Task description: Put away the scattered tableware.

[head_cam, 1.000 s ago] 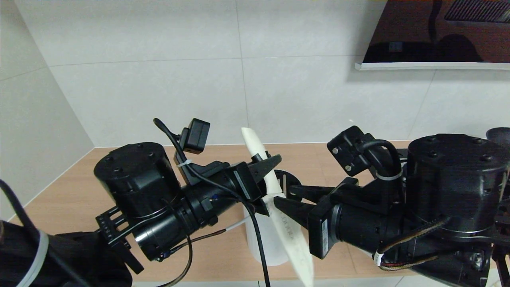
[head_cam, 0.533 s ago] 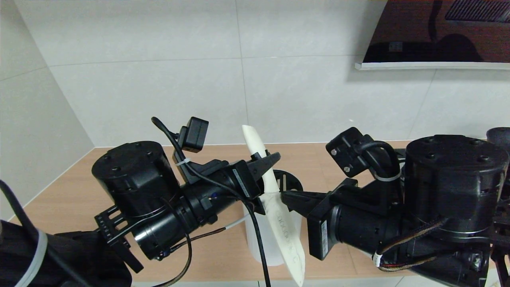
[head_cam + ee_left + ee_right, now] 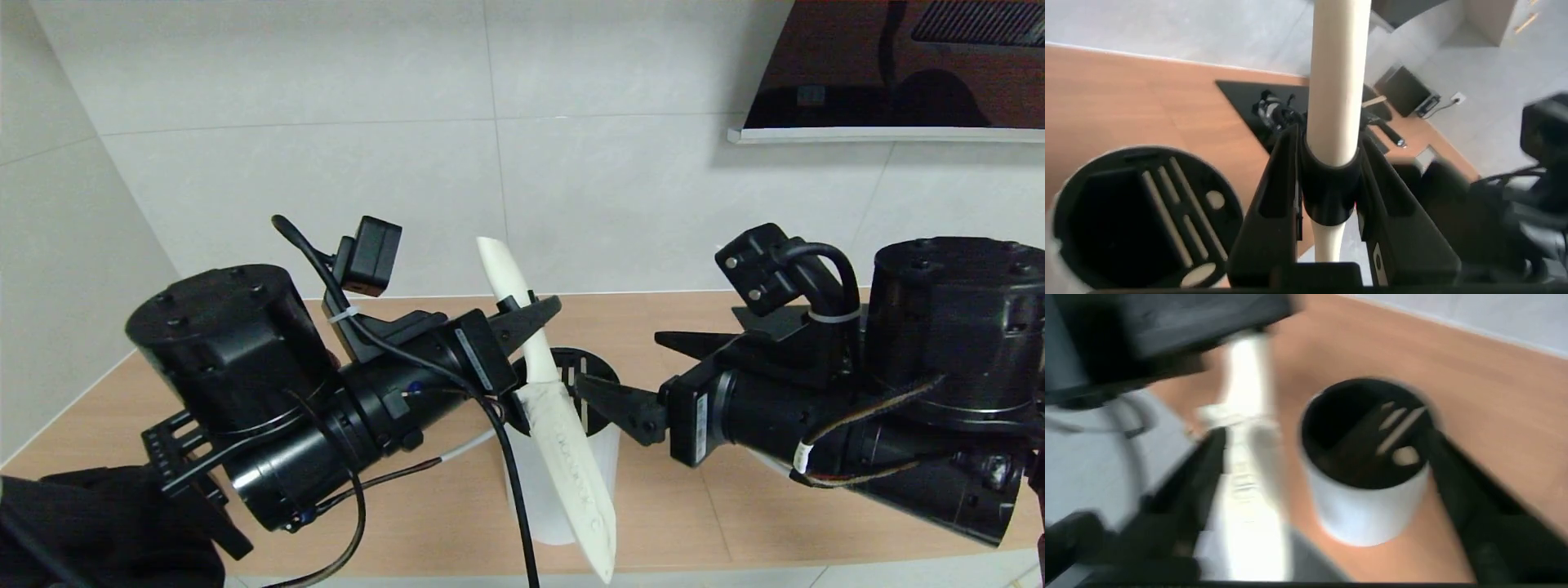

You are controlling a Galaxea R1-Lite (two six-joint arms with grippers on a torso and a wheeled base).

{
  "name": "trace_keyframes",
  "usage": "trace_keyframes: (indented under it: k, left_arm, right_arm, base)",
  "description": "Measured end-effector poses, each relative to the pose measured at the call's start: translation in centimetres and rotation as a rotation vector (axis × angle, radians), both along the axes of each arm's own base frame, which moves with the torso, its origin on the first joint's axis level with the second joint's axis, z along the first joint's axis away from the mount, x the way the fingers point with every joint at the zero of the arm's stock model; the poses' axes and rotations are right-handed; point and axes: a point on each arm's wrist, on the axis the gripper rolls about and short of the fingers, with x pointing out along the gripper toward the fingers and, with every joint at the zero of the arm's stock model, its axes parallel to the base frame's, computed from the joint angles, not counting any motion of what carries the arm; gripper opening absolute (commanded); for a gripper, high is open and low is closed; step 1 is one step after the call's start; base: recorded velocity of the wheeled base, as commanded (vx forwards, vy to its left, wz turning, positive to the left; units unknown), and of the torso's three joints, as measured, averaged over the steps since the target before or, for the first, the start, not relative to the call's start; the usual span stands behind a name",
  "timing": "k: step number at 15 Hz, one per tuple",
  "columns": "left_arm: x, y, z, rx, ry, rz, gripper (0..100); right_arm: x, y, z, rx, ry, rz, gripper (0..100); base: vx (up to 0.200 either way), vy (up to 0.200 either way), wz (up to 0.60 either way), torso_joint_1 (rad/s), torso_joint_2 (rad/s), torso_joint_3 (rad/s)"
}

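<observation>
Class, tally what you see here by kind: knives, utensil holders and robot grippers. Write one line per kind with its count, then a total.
White knife: 1
Utensil holder: 1
Grippers: 2, the left gripper shut on the knife and the right gripper open
Total: 4

One knife [image 3: 573, 467], one slotted holder [image 3: 547, 508], one counter [image 3: 718, 514].
</observation>
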Motion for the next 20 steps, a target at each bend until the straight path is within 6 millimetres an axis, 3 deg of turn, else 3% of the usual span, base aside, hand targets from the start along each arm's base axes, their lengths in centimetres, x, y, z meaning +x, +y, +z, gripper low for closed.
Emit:
trace_keyframes:
  k: [4,11,14,20]
  left_arm:
    - [0.1,0.5,3.4,0.026,-0.044,0.206,0]
    - [1.1,0.5,8.7,0.188,-0.204,0.470,0]
    - [0.9,0.0,8.9,0.254,-0.229,0.576,0]
    - [0.4,-3.2,7.5,0.289,-0.355,0.683,0]
  right_arm:
    - [1.8,-1.9,0.7,0.014,-0.020,-0.091,100]
    - [3.2,-3.5,1.3,0.017,-0.044,-0.167,100]
    - [3.3,-3.6,1.3,0.017,-0.045,-0.173,100]
    - [3.3,-3.6,1.2,0.014,-0.043,-0.174,100]
  base:
    - [0.000,0.000,0.00,0.000,0.00,0.000]
    - [0.000,0.000,0.00,0.000,0.00,0.000]
    - [0.000,0.000,0.00,0.000,0.00,0.000]
    - [0.000,0.000,0.00,0.000,0.00,0.000]
